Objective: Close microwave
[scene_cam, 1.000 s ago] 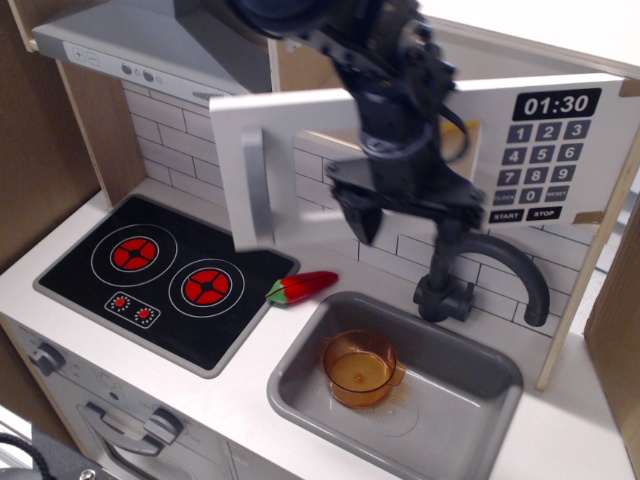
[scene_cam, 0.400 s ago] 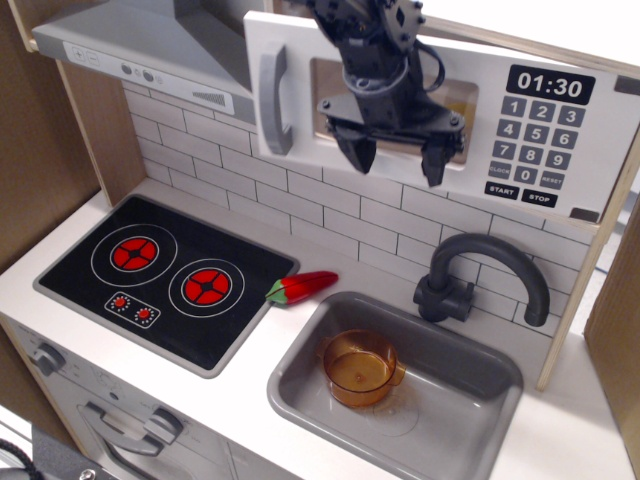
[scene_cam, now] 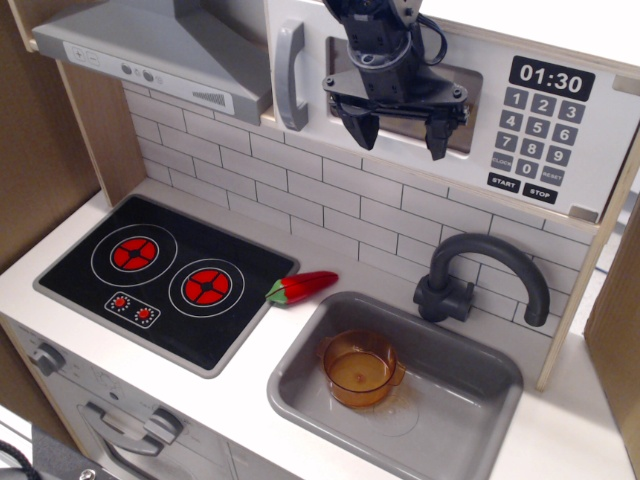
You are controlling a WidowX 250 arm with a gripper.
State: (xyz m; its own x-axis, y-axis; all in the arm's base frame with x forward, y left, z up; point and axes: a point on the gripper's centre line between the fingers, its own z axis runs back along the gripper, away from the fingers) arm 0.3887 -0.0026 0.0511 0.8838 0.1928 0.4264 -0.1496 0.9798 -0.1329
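The microwave sits high at the back of the toy kitchen, above the white tiled wall and just right of the grey range hood. Its wide pale door looks flush with the body, or very nearly so, the grey vertical bar handle at its left edge and the black keypad reading 01:30 at the right. The gripper hangs in front of the door's window, fingers pointing down and spread apart with nothing between them, so it is released and grasping nothing. That fits the job: a hinged door needs only a push with the arm's body or finger backs, not a hold on the handle, and the spread fingers give a broader face against the panel. Whether the arm is touching the door cannot be told from this angle, since it covers much of the window. Judging by how the door lies, the task seems done or all but done; a slight gap along the handle side cannot be ruled out. Below, well apart from the arm, a red toy pepper lies on the counter between the black two-ring hob and the grey sink, an orange clear pot rests in the basin, and a dark tap arches over it.
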